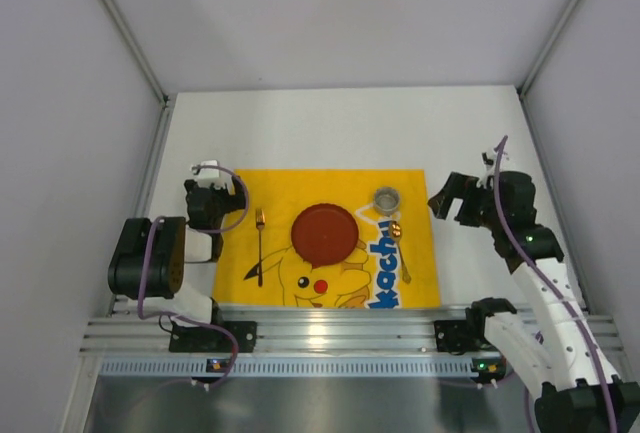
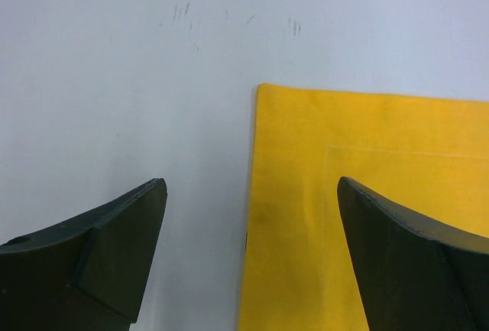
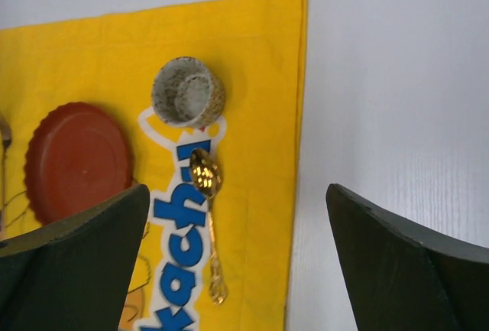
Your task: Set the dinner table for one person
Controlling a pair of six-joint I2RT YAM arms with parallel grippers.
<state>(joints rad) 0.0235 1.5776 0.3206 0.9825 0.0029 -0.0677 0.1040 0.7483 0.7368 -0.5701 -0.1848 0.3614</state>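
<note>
The white table [image 1: 330, 128] filled the floor of the grey-walled enclosure and carried what looked like a nearly finished place setting for one. A yellow Pikachu mat [image 1: 300, 185] lay flat at the table's near middle, just beyond the metal rail [image 1: 330, 338] to which both arms were bolted. The left gripper [image 2: 250, 182] hovered over the mat's far left corner with its jaws spread wide and nothing between them. The right gripper [image 3: 238, 187] hung off the mat's right edge, above bare table, equally released and empty-handed. A round red plate [image 1: 325, 234] sat at the middle of the mat, over the printed character's head. A small speckled cup [image 1: 386, 199] stood upright beyond and to the right of the plate. The fork [image 1: 260, 246] lay left of the plate, parallel to the mat's edge, tines pointing away from the arms. A gold spoon [image 1: 400, 248] lay right of the plate on the blue lettering, its bowl just short of the cup. No knife or napkin showed in any view, so whether more was due could not be told; judged by the layout, little or nothing remained but pulling the arms back. Nothing stood between either gripper and the setting, and only faint scuff marks [image 2: 183, 11] marred the table's surface near the left arm.
</note>
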